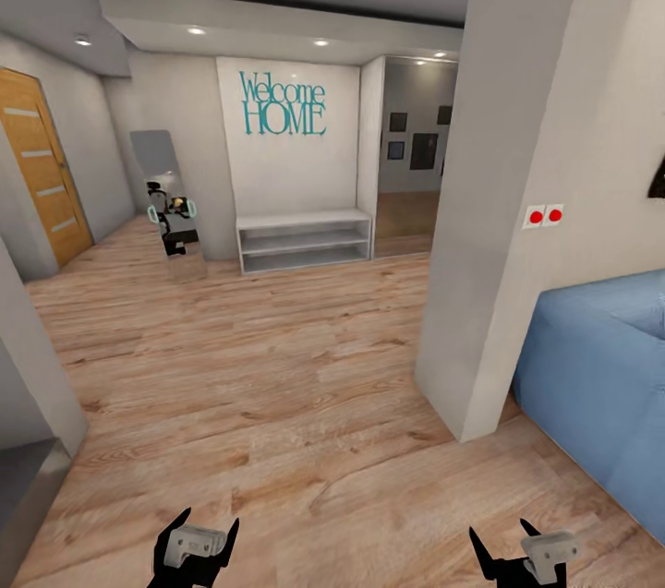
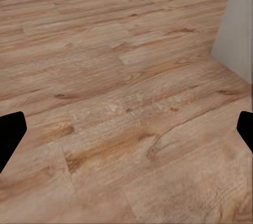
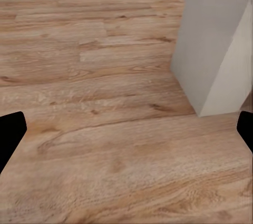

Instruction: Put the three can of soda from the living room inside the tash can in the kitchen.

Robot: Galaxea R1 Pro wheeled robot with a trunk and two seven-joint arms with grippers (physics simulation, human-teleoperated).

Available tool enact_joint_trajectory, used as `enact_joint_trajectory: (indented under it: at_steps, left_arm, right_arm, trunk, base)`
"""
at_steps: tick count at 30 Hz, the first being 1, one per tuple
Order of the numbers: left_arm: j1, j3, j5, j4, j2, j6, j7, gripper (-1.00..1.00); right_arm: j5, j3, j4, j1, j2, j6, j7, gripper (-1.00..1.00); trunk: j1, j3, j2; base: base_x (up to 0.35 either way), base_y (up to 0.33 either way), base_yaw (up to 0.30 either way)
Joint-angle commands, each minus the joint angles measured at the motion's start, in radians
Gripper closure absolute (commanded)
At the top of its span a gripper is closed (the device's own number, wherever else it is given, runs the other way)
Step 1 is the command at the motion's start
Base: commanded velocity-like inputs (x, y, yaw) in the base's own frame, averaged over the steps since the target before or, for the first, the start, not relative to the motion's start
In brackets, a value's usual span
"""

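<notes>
Two claws, left claw and right claw, seemingly spread, empty over one wood floor.

- Bright, even light from ceiling spots; soft shadows only.
- Head view bends at edges w/ wide-angle stretch.
- Wrist views slightly blurry on floor.

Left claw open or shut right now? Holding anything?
Open and empty. In the head view the left claw has its fingers spread apart; in the left wrist view the fingertips sit at opposite edges with bare wood floor between.
</notes>
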Motion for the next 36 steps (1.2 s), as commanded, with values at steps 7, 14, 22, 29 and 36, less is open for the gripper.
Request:
enact_joint_trajectory:
  at_steps: [7, 14, 22, 29, 36]
  left_arm:
    - [0.000, 0.000, 0.001, -0.001, 0.000, -0.001, 0.000, -1.00]
    - [0.000, 0.000, 0.001, -0.002, 0.000, -0.001, 0.000, -1.00]
    - [0.000, 0.000, 0.000, -0.001, 0.000, -0.001, 0.000, -1.00]
    - [0.000, 0.000, 0.001, -0.001, 0.000, -0.001, -0.001, -1.00]
    - [0.000, 0.000, 0.000, -0.001, 0.000, -0.001, 0.000, -1.00]
  right_arm:
    - [0.001, 0.000, 0.000, 0.000, 0.004, -0.001, 0.000, -1.00]
    - [0.004, 0.000, 0.000, 0.000, 0.004, -0.001, 0.006, -1.00]
    - [0.004, 0.018, -0.001, 0.000, 0.011, -0.003, 0.000, -1.00]
    - [-0.004, 0.018, 0.000, 0.000, 0.011, -0.003, -0.001, -1.00]
    - [-0.006, 0.018, 0.000, 0.000, 0.011, -0.003, 0.000, -1.00]
  trunk:
    - [0.000, 0.008, 0.000]
    - [0.000, 0.011, 0.000]
    - [0.000, 0.011, 0.000]
    - [0.000, 0.014, 0.000]
    - [0.000, 0.018, 0.000]
  base:
    - [0.000, 0.000, -0.171]
    - [0.000, 0.000, -0.083]
    - [0.000, 0.000, -0.018]
    - [0.000, 0.000, -0.185]
    - [0.000, 0.000, -0.234]
